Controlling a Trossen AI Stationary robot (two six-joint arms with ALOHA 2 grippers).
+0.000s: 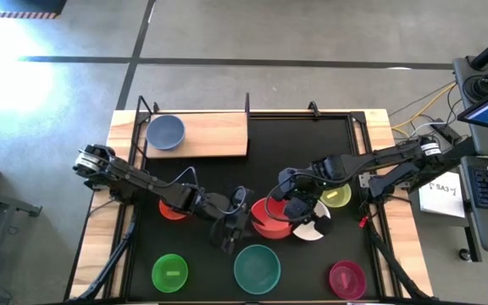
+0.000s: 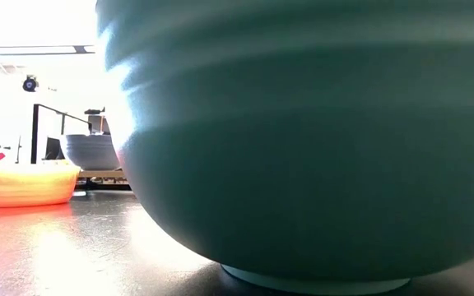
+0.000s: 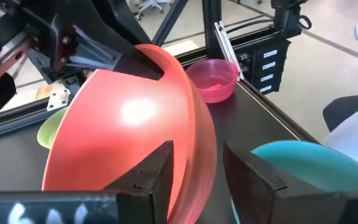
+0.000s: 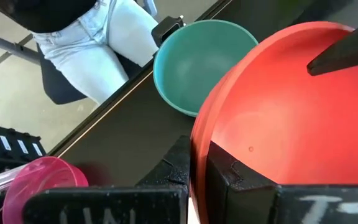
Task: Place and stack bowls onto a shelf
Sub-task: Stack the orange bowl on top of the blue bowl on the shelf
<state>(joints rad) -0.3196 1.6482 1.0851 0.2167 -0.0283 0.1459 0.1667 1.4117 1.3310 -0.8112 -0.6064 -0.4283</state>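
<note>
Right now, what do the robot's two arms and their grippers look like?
Both arms are dark, jointed links with black cables running alongside. The left gripper has two blocky, matte black fingers. The right gripper matches, with white lettering on the black body behind its fingers.

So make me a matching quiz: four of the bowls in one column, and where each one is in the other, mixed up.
Bowls:
1. blue-grey bowl
2. red bowl
3. teal bowl
4. magenta bowl

Places:
A. near edge of the table, right corner
B. on the shelf
C. between the fingers of both arms, mid-table
D. near edge, middle

Pairs: 1-B, 2-C, 3-D, 4-A
</note>
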